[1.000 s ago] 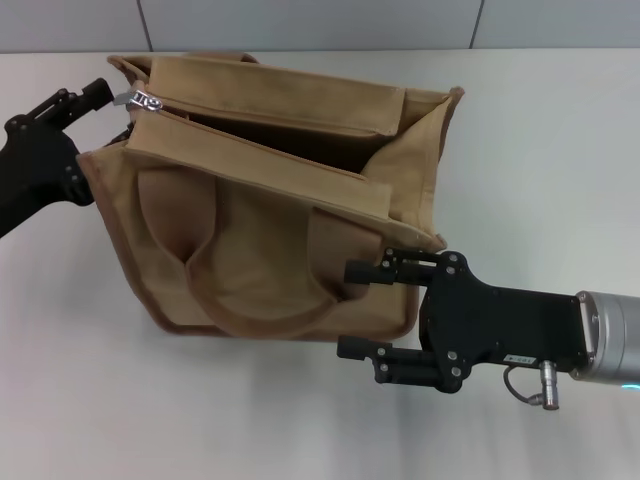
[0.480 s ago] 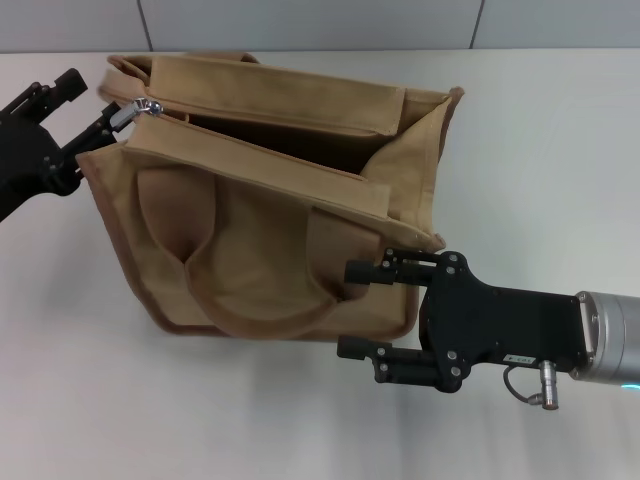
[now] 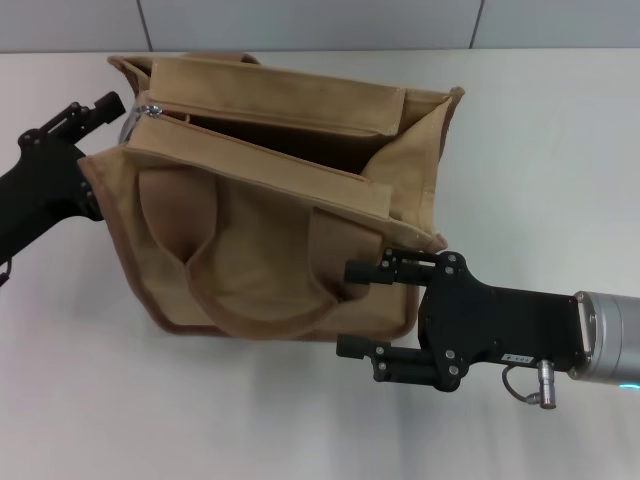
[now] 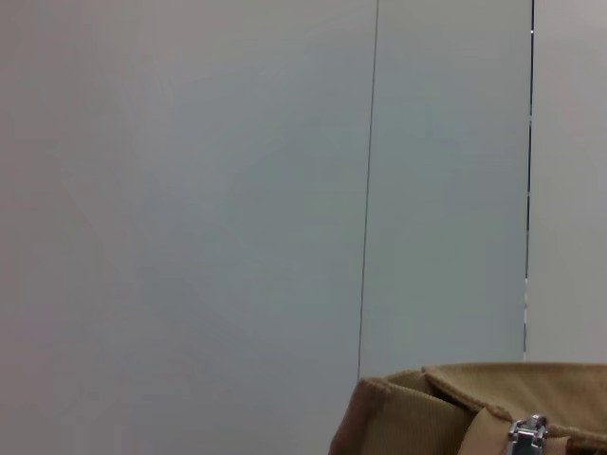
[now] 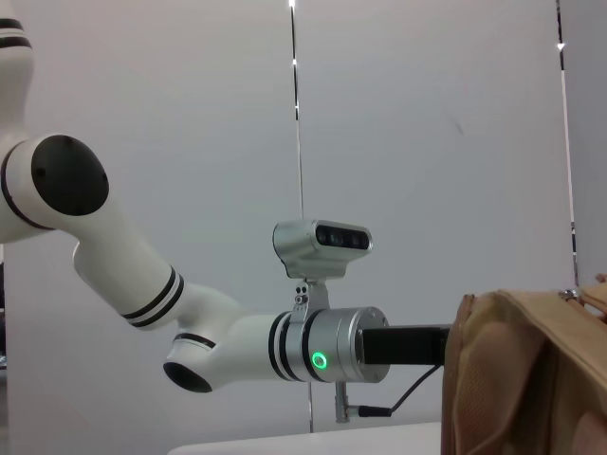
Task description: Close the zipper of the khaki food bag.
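Note:
The khaki food bag (image 3: 260, 250) lies on the white table, its top panel gaping open. The zipper's silver slider (image 3: 150, 107) sits at the bag's far left end and also shows in the left wrist view as the slider (image 4: 526, 434). My left gripper (image 3: 108, 108) is at that left end, its tip just beside the slider. My right gripper (image 3: 365, 310) is open, with the bag's near right corner between its fingers; the upper finger (image 3: 385, 270) rests against the bag's side.
The white table (image 3: 540, 150) stretches to the right of and in front of the bag, with a grey wall behind it. In the right wrist view my left arm (image 5: 313, 351) reaches in behind the bag (image 5: 512, 370).
My left gripper has shifted about at the bag's left end and now lies lower and closer to the slider. The slider, the bag and the right gripper have stayed in place.

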